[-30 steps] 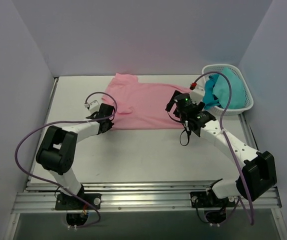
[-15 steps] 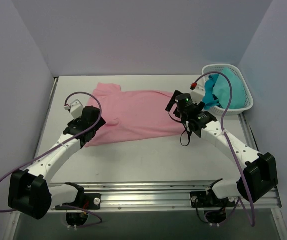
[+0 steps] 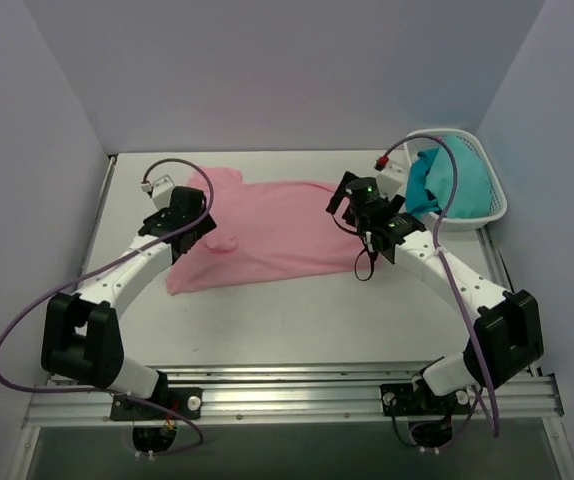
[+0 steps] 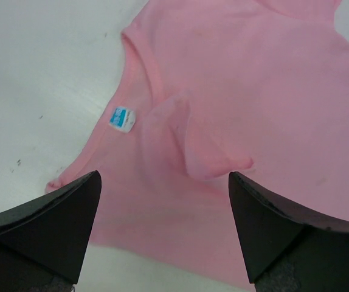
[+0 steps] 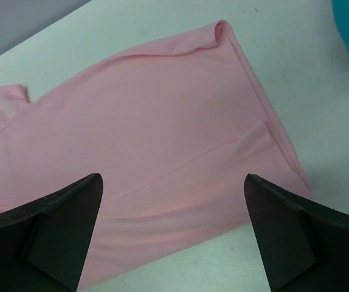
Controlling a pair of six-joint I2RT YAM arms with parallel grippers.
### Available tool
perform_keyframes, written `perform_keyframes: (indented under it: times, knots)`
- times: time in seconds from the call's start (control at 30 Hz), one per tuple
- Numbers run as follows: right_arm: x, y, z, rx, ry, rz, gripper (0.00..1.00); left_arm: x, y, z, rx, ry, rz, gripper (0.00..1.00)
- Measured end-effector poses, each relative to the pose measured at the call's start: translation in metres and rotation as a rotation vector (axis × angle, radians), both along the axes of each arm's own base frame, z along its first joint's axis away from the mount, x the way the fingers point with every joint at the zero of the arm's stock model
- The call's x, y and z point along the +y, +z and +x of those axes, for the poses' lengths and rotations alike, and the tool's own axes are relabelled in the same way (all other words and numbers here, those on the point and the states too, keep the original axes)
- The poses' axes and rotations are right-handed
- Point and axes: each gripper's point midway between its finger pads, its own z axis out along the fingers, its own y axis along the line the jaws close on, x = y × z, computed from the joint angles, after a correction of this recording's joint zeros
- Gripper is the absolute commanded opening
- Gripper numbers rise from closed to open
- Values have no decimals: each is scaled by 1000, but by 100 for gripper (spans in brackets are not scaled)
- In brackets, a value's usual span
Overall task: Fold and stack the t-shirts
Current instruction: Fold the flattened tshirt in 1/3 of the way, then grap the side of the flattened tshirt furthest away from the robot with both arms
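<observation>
The pink t-shirt (image 3: 267, 225) lay rumpled across the far middle of the table (image 3: 297, 310), its neck label (image 4: 121, 118) at the left end. The left gripper (image 4: 162, 182) and right gripper (image 5: 173, 179) hovered over opposite ends, jaws spread and empty. Judged step: flattening before the first fold. The next move calls for pinching an edge.

Left arm: you have raised its gripper; it is still bent, with the elbow out at the near left.
Left end effector (image 3: 192, 222): it has gone from the near-left edge of the t-shirt (image 3: 267, 230) to farther back, over the collar end.
T-shirt: its collar end has been dragged left, so it lies slanted, with its near-left corner now poking toward you.
Right end effector (image 5: 172, 177): you have nudged it slightly back and left over the hem end.
</observation>
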Motion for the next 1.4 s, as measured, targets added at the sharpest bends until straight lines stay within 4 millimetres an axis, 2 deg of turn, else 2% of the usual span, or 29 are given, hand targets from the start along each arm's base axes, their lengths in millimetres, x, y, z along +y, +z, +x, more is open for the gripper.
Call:
perform_keyframes:
  times: [0.1,0.23,0.37,0.47,0.57,0.67,0.73,0.83,0.97,1.07,1.13,1.37,1.4]
  knots:
    - [6,-4,32,17,1,-8,97,-2,7,50,-16,-32,-10,94]
    - [14,-21,79,47,21,-13,97,10,13,135,-76,-73,-65,94]
    - [12,-37,92,84,44,-21,98,32,-2,204,-97,-123,-89,94]
    - [11,-36,94,79,64,-20,97,40,-29,250,-88,-181,-96,94]
    - [16,-36,97,60,94,-6,97,37,-58,288,-94,-240,-128,94]
    - [20,-48,92,72,120,6,97,31,-89,306,-75,-292,-181,94]
    - [21,-59,87,95,133,7,97,31,-84,325,-120,-314,-193,94]
    - [22,-66,82,113,146,9,97,33,-75,339,-160,-327,-212,94]
    - [19,-65,84,104,130,0,97,33,-76,340,-164,-328,-252,96]
    - [11,-65,86,100,93,-23,97,28,-85,338,-152,-335,-295,99]
    - [4,-66,87,102,71,-32,97,23,-84,338,-160,-343,-320,100]
    - [-14,-71,92,115,18,-50,97,9,-86,338,-167,-361,-393,84]
    - [-15,-71,92,115,14,-51,97,8,-86,339,-171,-363,-397,77]
